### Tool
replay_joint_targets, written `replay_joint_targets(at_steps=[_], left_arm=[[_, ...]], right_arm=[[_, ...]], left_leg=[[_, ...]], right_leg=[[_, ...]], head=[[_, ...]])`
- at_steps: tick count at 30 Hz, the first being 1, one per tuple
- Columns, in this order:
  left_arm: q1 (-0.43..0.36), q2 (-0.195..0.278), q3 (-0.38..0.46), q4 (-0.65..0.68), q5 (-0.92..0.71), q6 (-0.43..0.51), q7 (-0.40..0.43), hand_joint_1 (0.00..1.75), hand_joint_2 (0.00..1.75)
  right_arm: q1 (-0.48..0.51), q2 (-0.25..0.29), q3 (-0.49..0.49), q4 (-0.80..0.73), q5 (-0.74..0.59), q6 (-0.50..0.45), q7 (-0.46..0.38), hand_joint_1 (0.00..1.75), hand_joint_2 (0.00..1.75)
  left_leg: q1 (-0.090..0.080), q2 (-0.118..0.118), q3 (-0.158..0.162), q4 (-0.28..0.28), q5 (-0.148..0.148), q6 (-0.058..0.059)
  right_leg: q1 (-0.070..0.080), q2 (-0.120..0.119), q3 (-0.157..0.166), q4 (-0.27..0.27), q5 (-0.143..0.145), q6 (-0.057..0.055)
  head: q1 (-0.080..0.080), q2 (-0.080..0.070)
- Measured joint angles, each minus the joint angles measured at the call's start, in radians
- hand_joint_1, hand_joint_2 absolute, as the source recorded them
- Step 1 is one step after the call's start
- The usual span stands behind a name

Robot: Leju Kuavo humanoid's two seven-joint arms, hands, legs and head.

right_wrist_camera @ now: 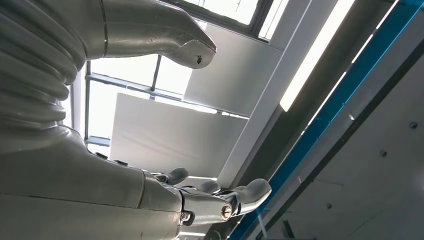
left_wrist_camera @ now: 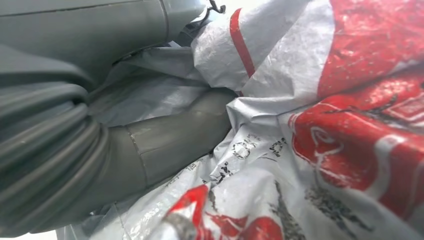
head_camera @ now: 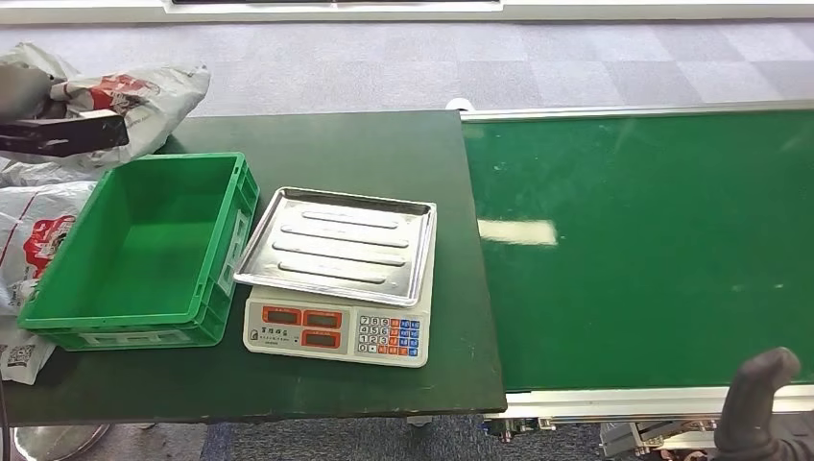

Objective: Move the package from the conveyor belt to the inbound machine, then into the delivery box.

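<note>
Package point(head_camera: 115, 101) was gripped in my left hand point(head_camera: 24, 91) far-left of the empty delivery box point(head_camera: 144, 250), belt point(head_camera: 643, 250) and scale point(head_camera: 336, 279) bare; right hand point(right_wrist_camera: 210, 197) open; I judged only boxing remained.

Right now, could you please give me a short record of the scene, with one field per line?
conveyor belt: green, nothing lying on it
scale: steel tray on top, bare
green crate: on the dark table, nothing inside
package: white and red bag, at the table's far left corner
left hand: grips the package
right hand: near the belt's close edge, palm up, fingers apart, holding nothing
other bags: left of the crate
</note>
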Motion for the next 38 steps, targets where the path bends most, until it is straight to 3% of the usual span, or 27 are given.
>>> replay_joint_targets(at_steps=[7,14,18,20,22,24,31,34,38], left_arm=[[0.112,0.069,0.031,0.021,0.024,0.002,-0.034,1.75,1.75],[0.319,0.136,0.088,0.012,0.078,0.019,-0.092,1.75,1.75],[0.377,0.157,0.104,0.007,0.081,0.020,-0.096,1.75,1.75],[0.394,0.164,0.106,0.003,0.084,0.019,-0.096,0.96,1.75],[0.425,0.172,0.117,-0.013,0.097,0.013,-0.102,0.09,0.87],[0.486,0.182,0.142,-0.051,0.121,0.002,-0.111,0.00,0.00],[0.800,0.206,0.334,-0.384,0.211,-0.002,-0.052,0.00,0.00],[0.896,0.172,0.455,-0.548,0.294,-0.038,-0.029,0.00,0.00],[0.938,0.081,0.606,-0.716,0.487,-0.059,-0.021,0.00,0.00]], right_arm=[[0.021,-0.004,-0.001,-0.012,0.018,0.000,0.000,0.00,1.75],[0.058,-0.004,-0.001,-0.036,0.040,0.000,0.000,0.00,1.75],[0.063,-0.004,-0.001,-0.044,0.040,0.000,0.000,0.00,1.75],[0.065,-0.004,-0.001,-0.046,0.039,0.000,0.000,0.00,1.75],[0.065,-0.004,-0.001,-0.046,0.038,0.000,0.000,0.00,1.75],[0.066,-0.004,-0.001,-0.046,0.037,0.000,0.000,0.00,1.75],[0.101,0.005,-0.006,-0.065,0.061,0.000,0.000,0.00,1.75],[0.122,0.022,-0.008,-0.083,0.079,0.000,0.000,0.00,1.75],[0.141,0.047,-0.008,-0.104,0.101,0.000,0.000,0.00,1.75]], left_leg=[[0.000,0.000,-0.001,0.000,0.000,-0.001],[0.000,0.003,0.000,-0.001,-0.002,-0.002],[0.000,0.002,-0.001,-0.001,-0.002,-0.002],[0.000,0.001,-0.001,-0.001,-0.002,-0.002],[0.000,0.002,0.000,-0.001,-0.002,-0.002],[-0.001,0.003,0.001,-0.001,-0.002,-0.002],[-0.002,0.005,0.003,-0.001,-0.005,-0.002],[-0.002,0.004,0.002,-0.001,-0.006,-0.001],[-0.002,0.002,0.002,0.000,-0.006,-0.001]], right_leg=[[0.000,0.000,0.000,0.000,-0.001,-0.001],[-0.001,0.002,-0.002,0.000,-0.002,-0.002],[0.000,0.001,-0.002,0.000,-0.002,-0.002],[0.000,0.001,-0.002,0.000,-0.002,-0.002],[0.000,0.001,-0.001,0.000,-0.002,-0.002],[-0.001,0.003,-0.001,0.000,-0.002,-0.002],[-0.002,0.004,-0.001,0.000,-0.006,-0.001],[-0.001,0.003,-0.002,0.000,-0.006,-0.001],[-0.002,0.001,0.000,0.000,-0.006,-0.001]], head=[[0.000,0.000],[0.000,0.000],[0.000,0.000],[0.000,0.000],[0.000,0.000],[0.000,0.000],[0.000,0.000],[0.000,0.000],[0.000,0.000]])
